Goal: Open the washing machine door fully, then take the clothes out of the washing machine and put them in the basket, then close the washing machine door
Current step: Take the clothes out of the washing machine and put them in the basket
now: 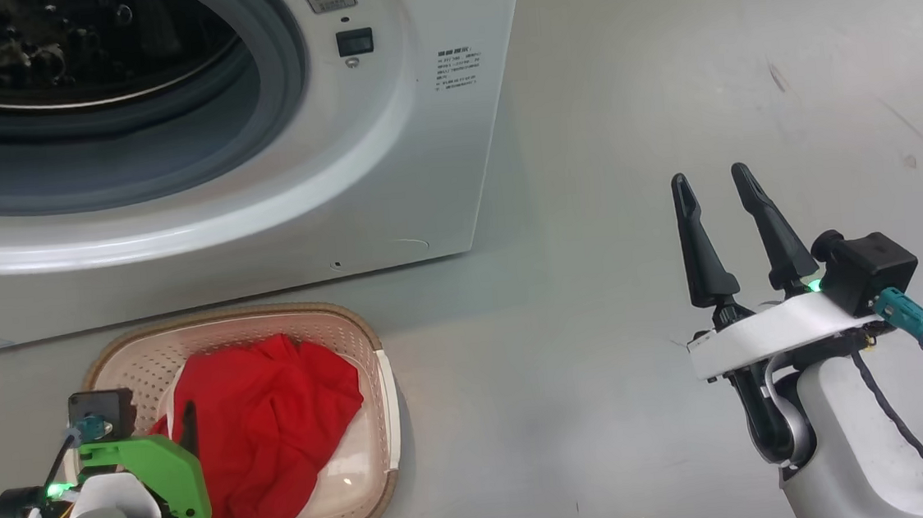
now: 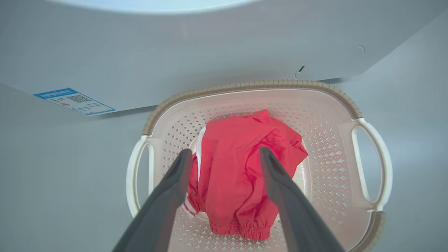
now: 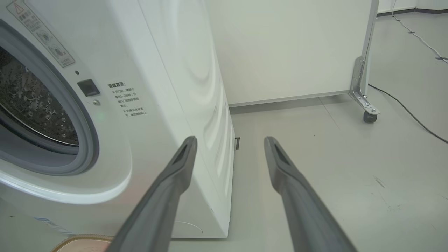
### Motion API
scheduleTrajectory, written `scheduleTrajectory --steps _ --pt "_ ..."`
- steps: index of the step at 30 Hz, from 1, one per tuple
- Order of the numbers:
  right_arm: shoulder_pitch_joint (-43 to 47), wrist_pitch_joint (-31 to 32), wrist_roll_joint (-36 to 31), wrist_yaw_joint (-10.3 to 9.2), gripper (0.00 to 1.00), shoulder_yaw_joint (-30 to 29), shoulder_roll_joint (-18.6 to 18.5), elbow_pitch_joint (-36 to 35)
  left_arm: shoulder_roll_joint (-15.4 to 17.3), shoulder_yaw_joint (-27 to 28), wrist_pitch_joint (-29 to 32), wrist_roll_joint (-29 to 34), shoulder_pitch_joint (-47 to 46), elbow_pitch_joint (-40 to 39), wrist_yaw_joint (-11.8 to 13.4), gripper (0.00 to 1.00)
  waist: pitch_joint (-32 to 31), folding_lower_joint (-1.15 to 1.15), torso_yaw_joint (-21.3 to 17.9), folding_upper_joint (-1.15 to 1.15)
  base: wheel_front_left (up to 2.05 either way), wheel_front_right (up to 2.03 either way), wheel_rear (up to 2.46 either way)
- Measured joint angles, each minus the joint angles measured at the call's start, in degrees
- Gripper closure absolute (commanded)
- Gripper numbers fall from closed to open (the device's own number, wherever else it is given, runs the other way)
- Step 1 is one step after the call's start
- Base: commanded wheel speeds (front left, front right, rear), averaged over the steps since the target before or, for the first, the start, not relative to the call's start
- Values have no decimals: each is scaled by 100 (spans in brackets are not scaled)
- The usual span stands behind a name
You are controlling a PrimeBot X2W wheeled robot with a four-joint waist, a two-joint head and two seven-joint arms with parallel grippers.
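The washing machine [image 1: 388, 158] stands at the upper left with its mouth uncovered, showing the grey rubber ring [image 1: 282, 67] and steel drum [image 1: 41, 45]. The washing machine door is out of view. On the floor in front of it sits the cream basket [image 1: 369, 340], and the red clothes [image 1: 277, 422] lie heaped inside. My left gripper [image 2: 224, 152] hovers above the clothes [image 2: 238, 175] in the basket [image 2: 336, 147], open, with nothing between its fingers. My right gripper [image 1: 711, 182] stands open over bare floor to the machine's right, empty; in its wrist view the right gripper [image 3: 230, 140] points past the washing machine's [image 3: 168, 87] front right corner.
A white panel [image 3: 287, 52] on a castor [image 3: 369, 115] stands behind the machine's right side, and a cable [image 3: 409, 112] runs along the grey floor there. A blue sticker [image 2: 73, 101] marks the machine's lower front.
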Motion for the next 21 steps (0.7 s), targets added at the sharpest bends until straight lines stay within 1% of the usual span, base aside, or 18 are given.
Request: scheduleTrajectory --steps 8,15,21 --pt "289 1 -1 0 0 -163 1 112 -185 -70 -450 8 1 -260 -51 0 -526 0 178 0 0 0 0" --pt "532 1 -16 1 0 -281 2 162 -319 -82 -578 -31 42 -560 -93 0 -989 0 364 0 0 0 0" --pt "771 1 -19 1 0 -353 1 162 -365 -48 -627 -130 291 -951 -94 0 -1374 0 519 0 0 0 0"
